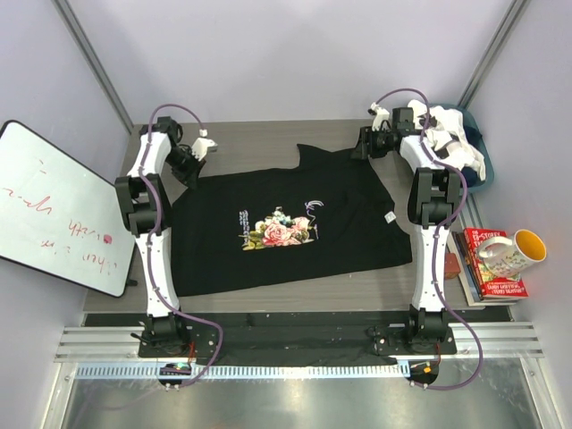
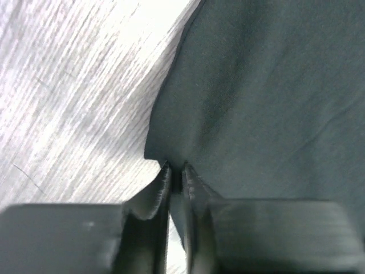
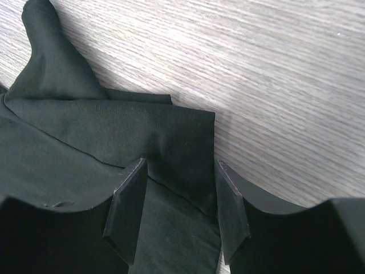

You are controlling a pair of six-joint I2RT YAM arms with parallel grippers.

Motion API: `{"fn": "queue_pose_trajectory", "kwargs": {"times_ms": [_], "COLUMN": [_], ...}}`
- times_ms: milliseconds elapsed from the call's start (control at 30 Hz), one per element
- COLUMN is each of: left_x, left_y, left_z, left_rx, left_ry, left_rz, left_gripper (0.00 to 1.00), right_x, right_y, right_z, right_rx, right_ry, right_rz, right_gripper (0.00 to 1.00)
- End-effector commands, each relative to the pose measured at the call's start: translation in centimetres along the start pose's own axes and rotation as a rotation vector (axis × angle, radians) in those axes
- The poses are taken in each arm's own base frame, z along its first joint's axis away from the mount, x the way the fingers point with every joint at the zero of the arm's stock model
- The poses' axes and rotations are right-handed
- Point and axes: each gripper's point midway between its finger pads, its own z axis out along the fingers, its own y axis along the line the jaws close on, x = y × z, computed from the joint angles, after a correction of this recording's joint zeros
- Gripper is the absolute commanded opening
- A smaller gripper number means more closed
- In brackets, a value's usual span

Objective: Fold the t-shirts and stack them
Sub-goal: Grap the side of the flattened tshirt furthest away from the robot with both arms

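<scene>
Grey wood-grain table (image 1: 259, 138) bearing a black rose-print t-shirt (image 1: 349, 237), spread flat with the print upward. A white t-shirt (image 1: 465, 156) lies bunched beyond the black shirt's far right corner. Left gripper (image 2: 175, 171) pinches the black shirt's far left edge, jaws closed on cloth; right gripper (image 3: 179, 177) stands spread astride its far right fold.

We see a grey wood-grain table (image 1: 259, 143) between pale lilac walls (image 1: 295, 54). A whiteboard (image 1: 54, 206) sits beside its left edge; books (image 1: 496, 284) carrying a mug (image 1: 509, 253) lie beside its right edge.
</scene>
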Motion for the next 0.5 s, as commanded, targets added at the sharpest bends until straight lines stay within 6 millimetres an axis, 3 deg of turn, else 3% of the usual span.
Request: {"fn": "queue_pose_trajectory", "kwargs": {"times_ms": [0, 67, 300, 467], "left_x": [-1.3, -1.5, -4.0, -5.3], "left_y": [0.9, 0.8, 0.7, -1.5], "left_z": [-1.2, -1.5, -4.8, -6.8], "left_rx": [-0.051, -0.062, -0.136, -0.122], "left_ry": [-0.039, -0.05, -0.134, -0.156], "left_rz": [0.031, 0.032, 0.059, 0.1], "left_gripper": [0.07, 0.0, 0.0, 0.02], "right_x": [-3.5, -3.4, -3.3, -3.1], "right_y": [2.2, 2.3, 2.6, 2.7], "right_z": [-2.8, -2.7, -2.6, -2.6], "right_rx": [-0.019, -0.02, -0.025, -0.023], "right_ry": [-0.06, -0.058, -0.053, -0.046], "right_rz": [-0.05, -0.051, -0.059, -0.075], "right_gripper": [0.54, 0.54, 0.54, 0.54]}}
